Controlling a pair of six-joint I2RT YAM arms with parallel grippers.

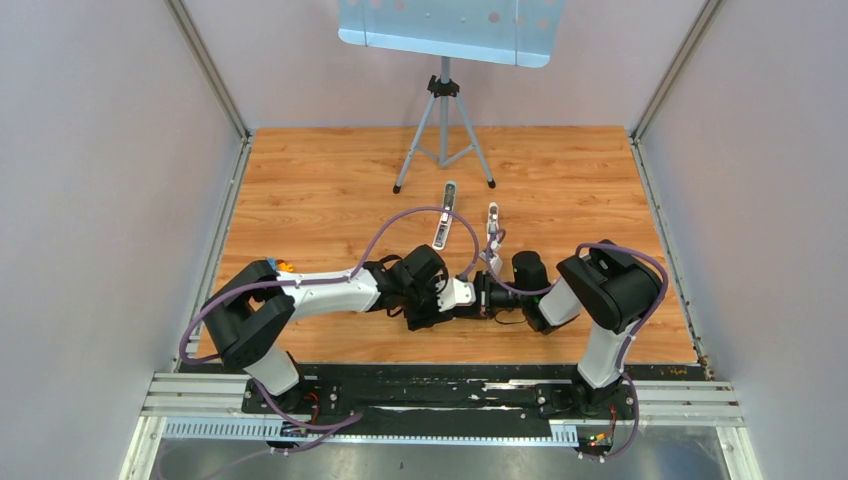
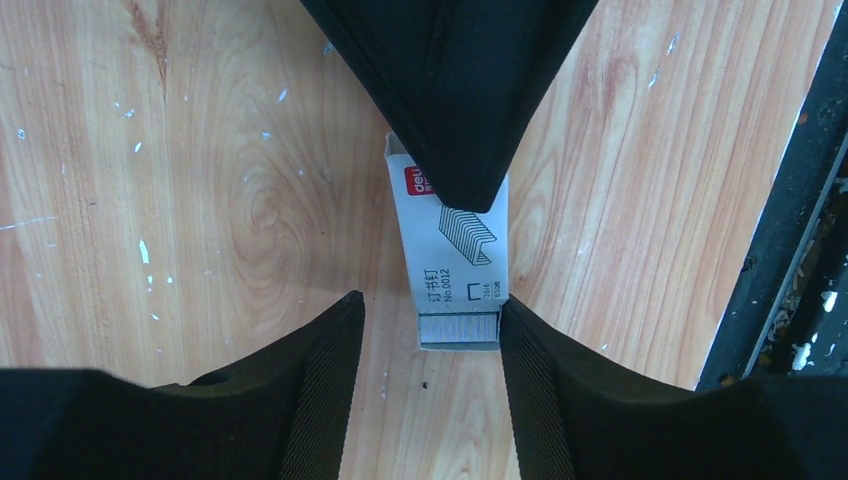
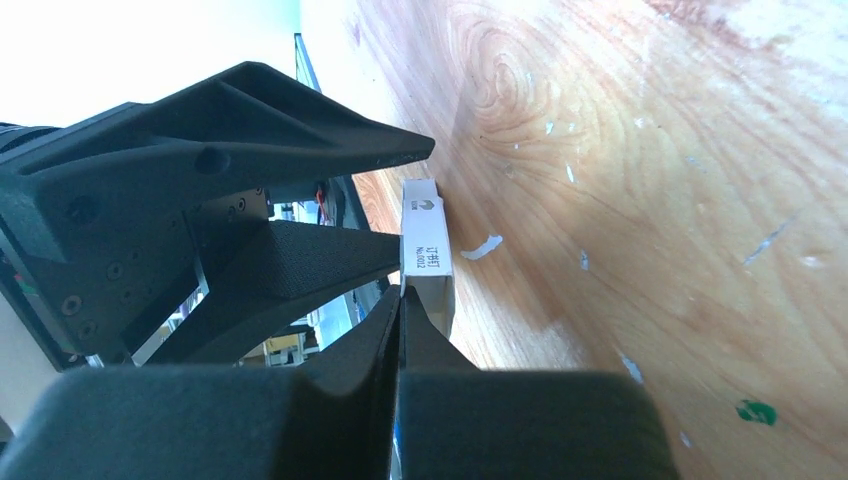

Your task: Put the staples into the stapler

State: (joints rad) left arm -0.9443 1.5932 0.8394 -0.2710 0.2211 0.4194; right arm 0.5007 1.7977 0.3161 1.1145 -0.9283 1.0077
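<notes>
Near the middle of the table's front edge, the shut right tool pins the carton flat. Staples peek from its end between the half-open, empty left tool. Light, slick, brittle: pinch the long sides. Stapler lies farther off.

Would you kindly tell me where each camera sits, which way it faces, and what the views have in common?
Top external: above and behind the arms, looking down at the table; both arms and the open stapler show.
Left wrist: looks down between its open left gripper at the staple carton, staples showing at its end.
Right wrist: looks low along the wood past its shut right gripper.
Shared: both wrist views show the carton.
</notes>
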